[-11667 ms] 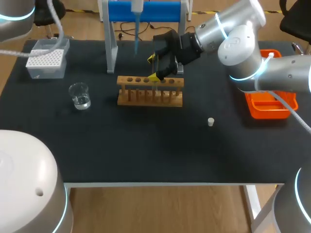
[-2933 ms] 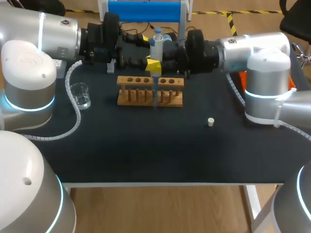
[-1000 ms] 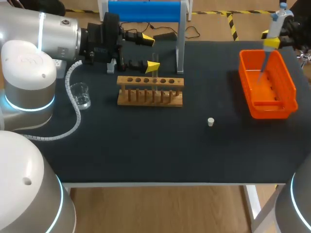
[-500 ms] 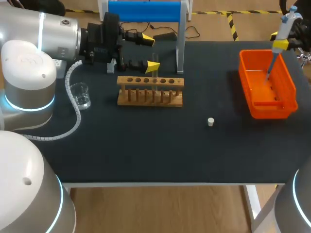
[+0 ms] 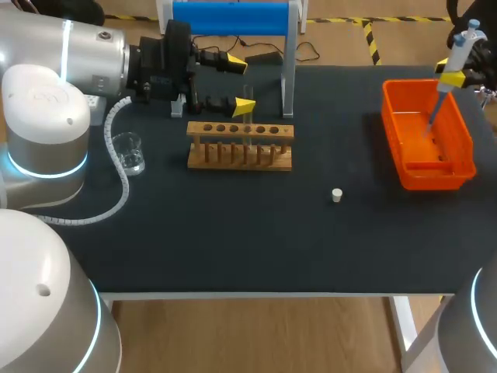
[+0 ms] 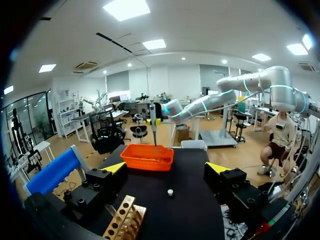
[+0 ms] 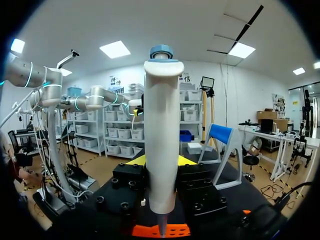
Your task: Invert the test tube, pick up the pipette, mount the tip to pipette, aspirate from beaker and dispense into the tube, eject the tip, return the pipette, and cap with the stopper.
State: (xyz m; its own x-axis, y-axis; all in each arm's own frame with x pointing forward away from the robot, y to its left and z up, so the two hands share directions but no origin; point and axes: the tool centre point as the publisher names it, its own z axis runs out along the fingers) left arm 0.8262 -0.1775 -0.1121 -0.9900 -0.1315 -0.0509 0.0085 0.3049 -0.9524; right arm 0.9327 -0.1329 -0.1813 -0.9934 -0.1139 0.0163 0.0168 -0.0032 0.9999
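Observation:
My right gripper [image 5: 452, 76] is shut on the white pipette [image 5: 458, 48] with a blue top, at the table's far right. The pipette leans, and its thin tip hangs over the orange tray [image 5: 397, 148]. In the right wrist view the pipette [image 7: 161, 145] stands upright between the yellow fingertips [image 7: 135, 160], with the tray [image 7: 175, 231] just under its point. My left gripper [image 5: 240, 82] is open high above the wooden test tube rack [image 5: 241, 146] and a clear tube that stands in it. A small white stopper [image 5: 337, 195] lies on the mat. A glass beaker [image 5: 128, 153] sits to the left.
The blue pipette stand [image 5: 233, 15] with grey legs rises behind the rack. My left arm covers most of the tip box at the back left. In the left wrist view the rack [image 6: 124, 225], the stopper [image 6: 170, 192] and the tray [image 6: 147, 156] lie ahead of the open gripper [image 6: 167, 170].
My right arm has risen and carried the pipette far to the right, over the orange tray. The left arm and gripper have moved lower, and the gripper has opened.

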